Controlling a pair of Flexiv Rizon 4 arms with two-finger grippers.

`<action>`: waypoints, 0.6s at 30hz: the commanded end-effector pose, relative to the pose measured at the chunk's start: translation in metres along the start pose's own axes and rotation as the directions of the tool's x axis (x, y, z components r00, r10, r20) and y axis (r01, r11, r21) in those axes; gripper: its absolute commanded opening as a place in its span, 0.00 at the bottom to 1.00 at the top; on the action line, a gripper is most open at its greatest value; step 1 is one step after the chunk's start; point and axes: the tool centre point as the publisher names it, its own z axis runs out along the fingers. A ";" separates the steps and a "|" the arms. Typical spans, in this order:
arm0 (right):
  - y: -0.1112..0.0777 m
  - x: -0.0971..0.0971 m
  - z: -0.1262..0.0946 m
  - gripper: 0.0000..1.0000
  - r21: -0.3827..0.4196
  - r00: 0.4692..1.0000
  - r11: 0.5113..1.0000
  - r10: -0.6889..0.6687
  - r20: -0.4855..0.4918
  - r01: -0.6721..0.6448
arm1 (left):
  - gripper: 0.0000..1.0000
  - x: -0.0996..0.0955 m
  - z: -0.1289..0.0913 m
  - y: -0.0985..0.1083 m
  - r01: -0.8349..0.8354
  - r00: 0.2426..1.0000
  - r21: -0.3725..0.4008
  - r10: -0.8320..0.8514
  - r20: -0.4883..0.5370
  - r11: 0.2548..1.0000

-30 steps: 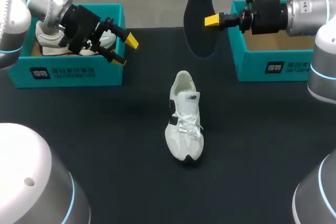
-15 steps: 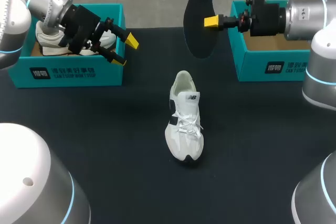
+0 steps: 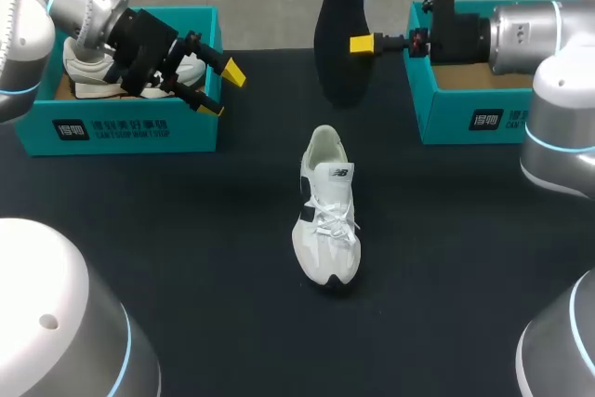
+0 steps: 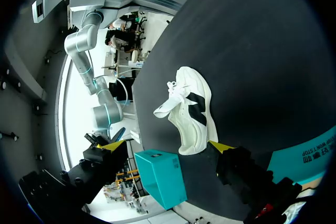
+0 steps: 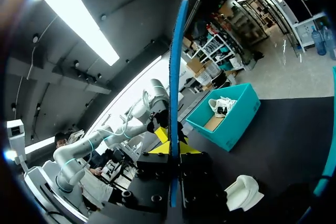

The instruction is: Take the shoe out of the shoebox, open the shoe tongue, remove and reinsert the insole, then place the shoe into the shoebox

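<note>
A white shoe (image 3: pixel 325 220) with black side marks lies on the black table's middle, toe toward the front. Above and behind it a black insole (image 3: pixel 337 16) hangs upright, with my right gripper (image 3: pixel 359 44) shut on its edge. In the right wrist view the insole (image 5: pixel 176 77) shows edge-on as a blue strip between that gripper's (image 5: pixel 174 148) yellow tips, with the shoe (image 5: pixel 241 192) below. My left gripper (image 3: pixel 221 90) stands open and holds nothing, over the right front corner of the left shoebox (image 3: pixel 121 127). From the left wrist the shoe (image 4: pixel 191 114) lies ahead of the spread fingers (image 4: pixel 220 146).
The left teal shoebox holds another white shoe (image 3: pixel 93 72). A second teal shoebox (image 3: pixel 483 113) stands at the back right, under my right arm, showing a brown inside. The front half of the table lies around the shoe, with my arms' bases at both front corners.
My right gripper has carried the insole a little to the left, away from the right shoebox. The left arm and the shoe have stayed put.
</note>
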 end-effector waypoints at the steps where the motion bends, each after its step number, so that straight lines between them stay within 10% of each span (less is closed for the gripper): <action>1: 0.000 0.000 0.001 0.00 0.002 1.000 1.000 0.001 0.002 -0.001 | 1.00 0.000 0.000 0.000 -0.001 1.000 0.000 0.001 -0.004 1.000; 18: 0.000 -0.035 0.015 0.00 -0.058 0.987 0.987 -0.149 0.053 0.152 | 1.00 0.000 0.000 0.000 -0.001 1.000 0.000 0.001 -0.004 1.000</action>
